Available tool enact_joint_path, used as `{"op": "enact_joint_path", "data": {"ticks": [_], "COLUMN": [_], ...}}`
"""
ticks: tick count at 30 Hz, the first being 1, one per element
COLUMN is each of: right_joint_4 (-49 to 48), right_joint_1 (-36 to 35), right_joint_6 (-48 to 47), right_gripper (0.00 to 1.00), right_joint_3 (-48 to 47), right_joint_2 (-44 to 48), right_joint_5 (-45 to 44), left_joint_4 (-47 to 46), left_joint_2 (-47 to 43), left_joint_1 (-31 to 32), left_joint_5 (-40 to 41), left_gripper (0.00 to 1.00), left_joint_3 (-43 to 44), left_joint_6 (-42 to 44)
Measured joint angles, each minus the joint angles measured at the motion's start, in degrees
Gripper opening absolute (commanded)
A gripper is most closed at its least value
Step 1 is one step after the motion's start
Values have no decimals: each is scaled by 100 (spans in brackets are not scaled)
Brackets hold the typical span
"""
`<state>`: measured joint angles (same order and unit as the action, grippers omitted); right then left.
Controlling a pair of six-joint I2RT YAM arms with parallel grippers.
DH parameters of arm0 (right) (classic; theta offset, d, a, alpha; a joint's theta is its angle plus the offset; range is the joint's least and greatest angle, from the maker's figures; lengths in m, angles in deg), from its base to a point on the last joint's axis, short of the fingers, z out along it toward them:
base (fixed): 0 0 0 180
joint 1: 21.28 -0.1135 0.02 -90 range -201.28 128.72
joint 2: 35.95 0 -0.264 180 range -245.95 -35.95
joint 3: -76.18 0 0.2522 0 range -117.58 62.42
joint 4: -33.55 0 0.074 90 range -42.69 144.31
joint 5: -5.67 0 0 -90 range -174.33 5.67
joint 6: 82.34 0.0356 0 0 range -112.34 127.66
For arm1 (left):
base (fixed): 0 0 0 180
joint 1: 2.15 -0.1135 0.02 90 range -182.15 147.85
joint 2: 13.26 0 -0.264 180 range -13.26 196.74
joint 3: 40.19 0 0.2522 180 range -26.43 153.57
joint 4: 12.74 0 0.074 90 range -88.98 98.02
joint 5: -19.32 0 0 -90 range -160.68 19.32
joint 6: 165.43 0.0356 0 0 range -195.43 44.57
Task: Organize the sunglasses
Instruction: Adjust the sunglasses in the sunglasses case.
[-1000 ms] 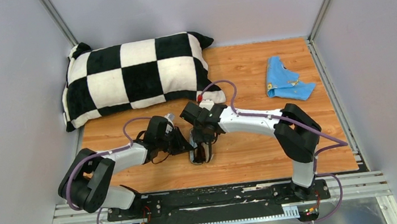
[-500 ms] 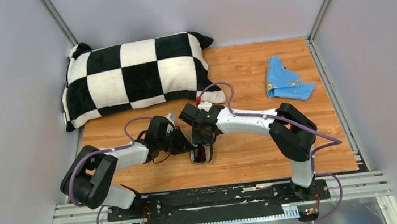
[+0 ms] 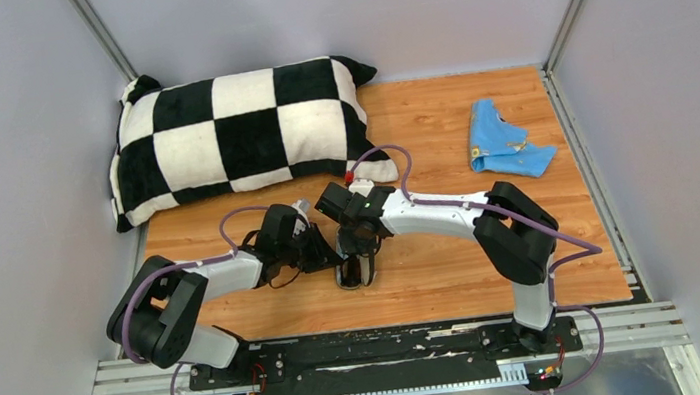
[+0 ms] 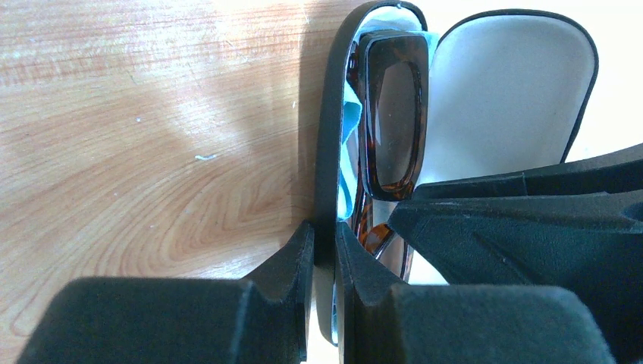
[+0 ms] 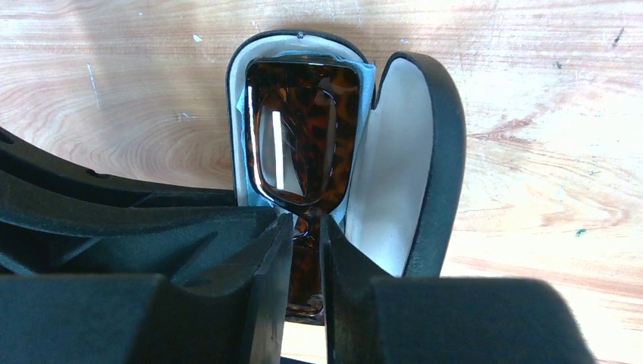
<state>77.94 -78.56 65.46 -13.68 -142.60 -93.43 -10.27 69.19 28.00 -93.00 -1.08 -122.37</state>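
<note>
Your left gripper [image 4: 324, 254] pinches the rim of the black oblong hard case [image 4: 328, 136], evidently to steady it, while your right gripper [image 5: 305, 254], nearly closed on the bridge, seats the brown tortoiseshell sunglasses [image 5: 303, 114] inside its open shell.

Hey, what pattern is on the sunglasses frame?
Tortoiseshell: the sunglasses are dark brown mottled with amber, clearest in the right wrist view.

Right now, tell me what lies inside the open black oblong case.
Dark brown tortoiseshell sunglasses, light blue fabric showing round their edge; the right gripper hides their near end.
</note>
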Motion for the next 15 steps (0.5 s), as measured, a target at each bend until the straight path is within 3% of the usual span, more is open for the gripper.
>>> {"op": "enact_joint_path", "data": {"ticks": [15], "right_joint_4": [-157], "right_joint_1": [2], "right_joint_6": [-164], "right_gripper": [22], "right_joint_3": [96], "right_joint_2": [4], "right_joint_5": [-151], "left_joint_4": [-11], "left_joint_2": [0], "left_joint_1": [0], "left_joint_5": [-20], "left_gripper": [7], "left_joint_3": [-4], "left_joint_6": [44]}}
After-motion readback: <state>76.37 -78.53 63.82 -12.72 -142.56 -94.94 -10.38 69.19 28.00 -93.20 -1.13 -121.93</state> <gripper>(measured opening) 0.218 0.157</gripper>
